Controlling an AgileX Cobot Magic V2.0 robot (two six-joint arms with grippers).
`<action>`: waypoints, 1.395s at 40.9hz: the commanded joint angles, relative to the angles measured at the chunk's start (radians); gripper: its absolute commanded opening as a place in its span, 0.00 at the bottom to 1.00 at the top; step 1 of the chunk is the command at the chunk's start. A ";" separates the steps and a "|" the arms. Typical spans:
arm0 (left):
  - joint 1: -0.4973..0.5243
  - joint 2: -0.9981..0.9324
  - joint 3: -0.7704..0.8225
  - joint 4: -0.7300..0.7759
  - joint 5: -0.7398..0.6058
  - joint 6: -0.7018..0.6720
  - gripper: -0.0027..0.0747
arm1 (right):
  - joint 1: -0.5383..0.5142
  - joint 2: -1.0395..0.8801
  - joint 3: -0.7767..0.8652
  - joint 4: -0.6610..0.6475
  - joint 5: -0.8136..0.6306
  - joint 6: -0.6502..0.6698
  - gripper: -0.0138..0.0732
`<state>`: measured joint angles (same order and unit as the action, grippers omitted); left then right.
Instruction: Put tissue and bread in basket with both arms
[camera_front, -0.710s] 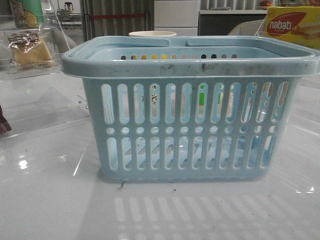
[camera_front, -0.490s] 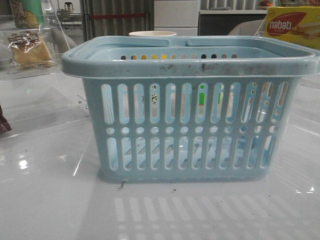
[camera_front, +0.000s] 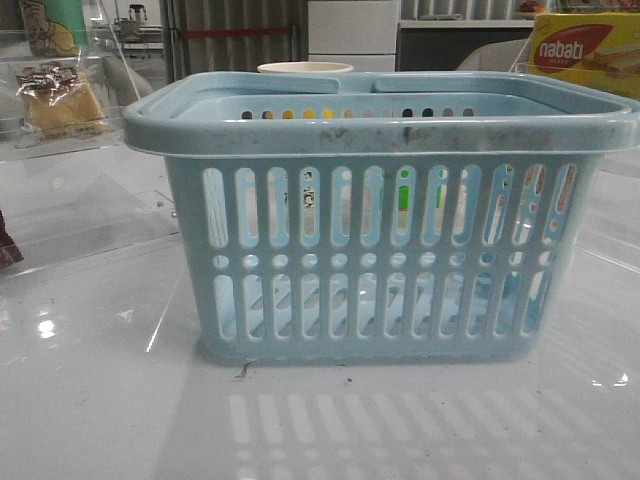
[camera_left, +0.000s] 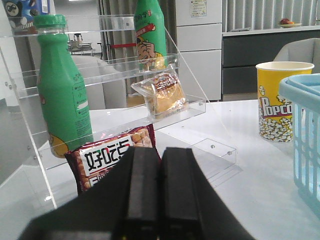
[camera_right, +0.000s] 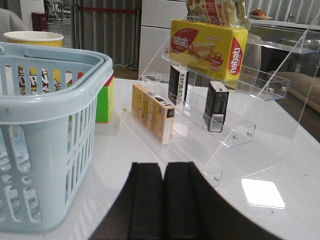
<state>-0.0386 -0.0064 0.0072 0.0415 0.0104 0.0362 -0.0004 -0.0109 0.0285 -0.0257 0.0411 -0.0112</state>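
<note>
The basket (camera_front: 380, 230) sits on the table (camera_front: 100, 400). The bread (camera_left: 162, 95) lies on a clear shelf (camera_left: 195, 105). The tissue (camera_right: 216, 106) stands on another shelf (camera_right: 240, 132). Both the left gripper (camera_left: 159, 200) and the right gripper (camera_right: 163, 205) are pressed together, holding nothing.

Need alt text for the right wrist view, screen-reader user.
The right gripper, jaws shut and empty, sits low over a white table between the light blue basket and a clear acrylic tiered shelf. The shelf holds two dark upright tissue packs, a tan box and a yellow nabati box.
</note>
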 joint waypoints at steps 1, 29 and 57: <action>-0.007 -0.017 -0.001 0.000 -0.091 -0.003 0.15 | -0.005 -0.018 0.001 0.003 -0.110 -0.008 0.22; -0.007 0.135 -0.568 -0.079 0.134 -0.009 0.15 | -0.005 0.157 -0.609 0.012 0.208 -0.007 0.22; -0.007 0.405 -0.774 -0.079 0.680 -0.009 0.15 | -0.005 0.506 -0.825 0.012 0.742 -0.007 0.22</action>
<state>-0.0386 0.3773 -0.7526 -0.0272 0.7515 0.0362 -0.0004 0.4617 -0.7655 -0.0117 0.8236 -0.0112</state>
